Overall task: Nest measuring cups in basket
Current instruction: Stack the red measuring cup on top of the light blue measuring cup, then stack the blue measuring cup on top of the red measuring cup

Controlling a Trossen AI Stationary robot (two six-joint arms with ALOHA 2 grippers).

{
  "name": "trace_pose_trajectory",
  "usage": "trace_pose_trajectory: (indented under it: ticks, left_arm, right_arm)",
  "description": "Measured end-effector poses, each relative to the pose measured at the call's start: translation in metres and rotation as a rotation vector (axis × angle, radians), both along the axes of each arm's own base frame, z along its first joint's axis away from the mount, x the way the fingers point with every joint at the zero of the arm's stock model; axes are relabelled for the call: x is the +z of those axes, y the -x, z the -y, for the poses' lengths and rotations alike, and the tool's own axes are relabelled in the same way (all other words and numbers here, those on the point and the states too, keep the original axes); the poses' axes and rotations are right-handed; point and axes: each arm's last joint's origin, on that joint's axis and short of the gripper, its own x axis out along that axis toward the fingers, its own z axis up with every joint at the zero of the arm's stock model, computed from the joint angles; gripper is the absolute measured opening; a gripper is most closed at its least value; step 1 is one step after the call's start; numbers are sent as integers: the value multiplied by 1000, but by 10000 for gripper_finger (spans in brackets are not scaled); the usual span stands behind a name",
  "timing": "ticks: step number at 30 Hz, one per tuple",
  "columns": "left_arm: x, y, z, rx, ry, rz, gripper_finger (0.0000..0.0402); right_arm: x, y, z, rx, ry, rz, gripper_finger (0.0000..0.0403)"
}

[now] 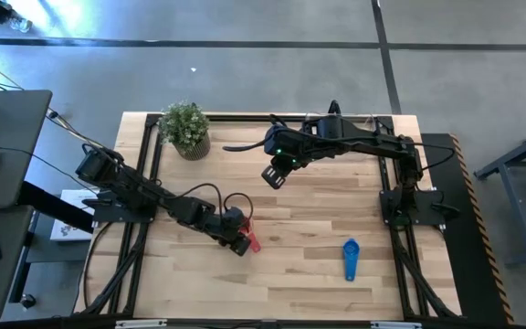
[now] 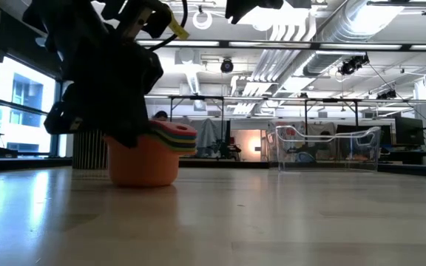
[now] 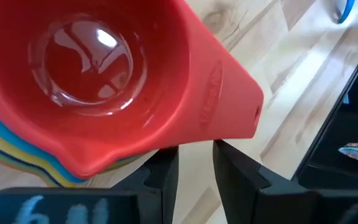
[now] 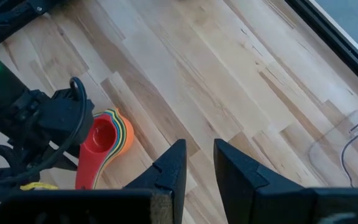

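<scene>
The red measuring cup sits topmost in a nested stack of coloured cups that stands on its orange outer cup on the table. My left gripper is low at this stack, its fingers a little apart right at the edge of the red cup's flat handle. A blue cup lies alone toward the near right. The clear basket stands at the far right, mostly under my right arm in the high view. My right gripper hovers open above mid-table. My left gripper has its fingertips at the near edge of the red cup's handle, with bare table showing between them. I cannot tell whether they touch the handle. The red cup rests in the stack, level.
A potted plant stands at the far left corner. The basket's corner shows beyond my right gripper. Bare wood lies between the stack and the basket. Black frame rails run along the table's left and right sides.
</scene>
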Motion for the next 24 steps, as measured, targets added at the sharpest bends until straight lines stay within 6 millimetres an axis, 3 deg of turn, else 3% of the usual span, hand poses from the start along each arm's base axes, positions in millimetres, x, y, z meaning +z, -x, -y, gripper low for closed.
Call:
trace_pose_trajectory:
  ticks: [5, 11, 24]
  left_arm:
    - [2, 1, 0, -22, 14, 1, 90]
    - [20, 5, -4, -29, 6, 55, 90]
    - [72, 20, -38, -35, -114, 237, 90]
  right_arm:
    - [0, 0, 0, 8, -9, -6, 74]
    - [5, 8, -1, 31, -36, -7, 74]
    - [37, 56, -5, 75, -66, -8, 74]
